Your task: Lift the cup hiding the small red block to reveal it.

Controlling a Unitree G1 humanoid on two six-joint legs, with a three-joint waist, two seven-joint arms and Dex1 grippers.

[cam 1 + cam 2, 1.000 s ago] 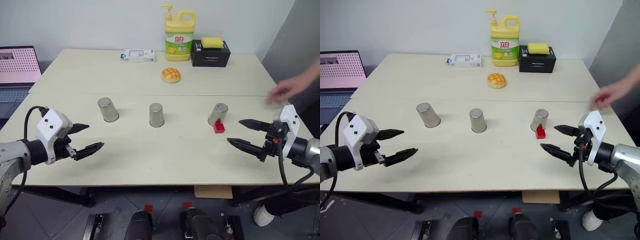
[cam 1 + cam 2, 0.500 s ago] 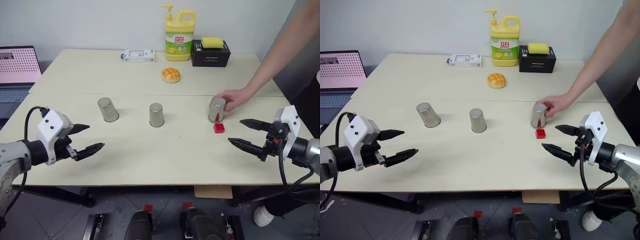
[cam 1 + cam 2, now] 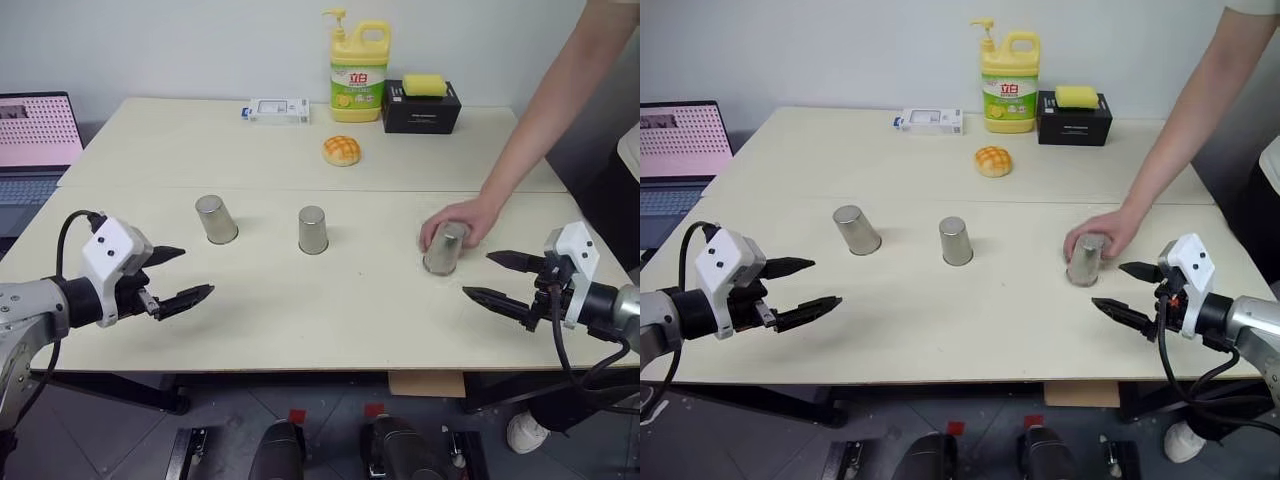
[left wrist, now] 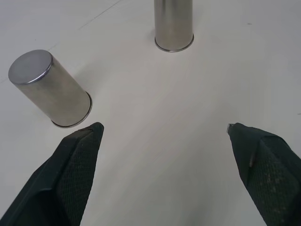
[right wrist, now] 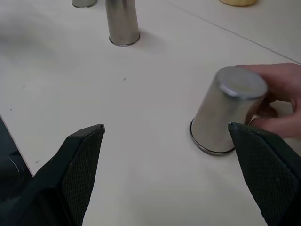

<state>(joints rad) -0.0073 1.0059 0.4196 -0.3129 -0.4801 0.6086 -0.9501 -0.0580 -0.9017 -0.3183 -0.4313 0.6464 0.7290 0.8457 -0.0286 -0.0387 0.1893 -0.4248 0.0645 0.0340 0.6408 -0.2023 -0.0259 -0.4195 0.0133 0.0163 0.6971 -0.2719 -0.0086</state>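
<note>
left gripper (image 3: 184, 275) fingers spread, empty | three upside-down shiny steel cups on cream table (image 3: 300, 310): left (image 3: 215, 218), middle (image 3: 313, 229), right cup (image 3: 444, 248) under person's hand (image 3: 462, 218) | small red block hidden | right gripper (image 3: 503, 280) fingers spread, empty

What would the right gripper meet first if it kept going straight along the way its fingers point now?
Most likely the cup a person's hand is holding upside down on the table; it stands just ahead of the open right gripper, though slightly off-centre, so one finger might graze it.
</note>
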